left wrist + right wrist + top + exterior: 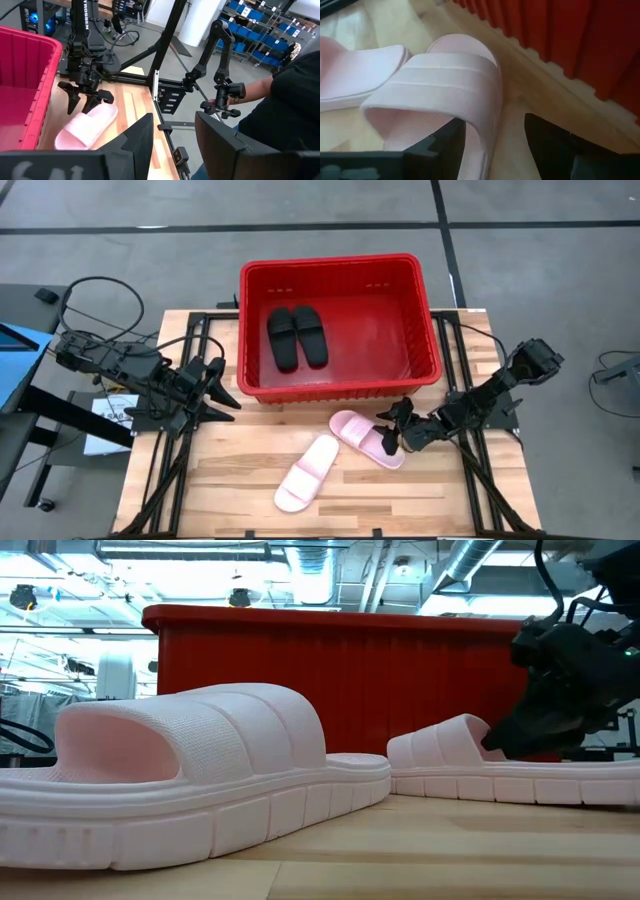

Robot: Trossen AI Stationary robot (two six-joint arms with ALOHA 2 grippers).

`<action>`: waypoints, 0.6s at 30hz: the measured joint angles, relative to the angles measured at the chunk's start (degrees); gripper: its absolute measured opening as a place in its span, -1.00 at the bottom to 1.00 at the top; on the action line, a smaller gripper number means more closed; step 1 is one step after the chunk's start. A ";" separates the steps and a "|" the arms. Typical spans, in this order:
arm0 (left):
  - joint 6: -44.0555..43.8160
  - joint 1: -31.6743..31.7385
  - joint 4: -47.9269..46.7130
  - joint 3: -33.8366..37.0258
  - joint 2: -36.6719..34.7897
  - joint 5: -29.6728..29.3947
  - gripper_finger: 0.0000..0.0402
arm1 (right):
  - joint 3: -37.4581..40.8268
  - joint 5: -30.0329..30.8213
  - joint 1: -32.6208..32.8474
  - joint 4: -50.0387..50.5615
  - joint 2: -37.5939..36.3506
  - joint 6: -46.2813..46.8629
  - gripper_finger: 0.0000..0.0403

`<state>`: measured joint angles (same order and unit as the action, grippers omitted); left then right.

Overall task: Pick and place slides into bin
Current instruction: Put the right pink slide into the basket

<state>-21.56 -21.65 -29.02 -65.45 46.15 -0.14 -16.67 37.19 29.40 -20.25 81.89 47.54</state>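
The large rectangular red plastic bin (339, 328) with tall slotted walls is sitting at the far middle of the pale wooden slatted table (230, 480), and everything else is lying around it. Two black open-toe slide sandals (297, 337) are resting side by side on the bin's floor, toward its left half.

Two pale pink foam slide sandals are lying on the table in front of the bin. One pale pink slide (367, 438) is lying just in front of the bin's right front corner, angled across the boards; in the low view it (470, 765) is showing low against the red wall. The other pale pink slide (309, 472) is lying further out from the bin, near the table's front middle, with one end just beside the first slide; it (190, 775) is filling the foreground of the low view.

The right gripper (397, 431) is working at the slide nearest the bin, with its dark fingers about half open and straddling the strap end of that slide (440, 85). The right wrist view is showing one finger (447, 140) against the strap's side and the other on the bin side, not yet closed on it.

The left gripper (222, 392) is waiting by the bin's left front corner, fingers partly open and holding nothing.

Beyond the table's right side, a person in a dark top (280, 105) is holding a handle of a second arm rig.
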 joint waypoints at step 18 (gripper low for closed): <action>1.78 0.00 -0.44 0.00 0.00 0.00 -0.32 | -0.02 -8.68 -2.26 0.04 -0.09 3.28 -0.96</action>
<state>-19.78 -21.65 -29.46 -65.45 46.15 -0.14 -16.69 28.51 27.14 -20.21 81.80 50.83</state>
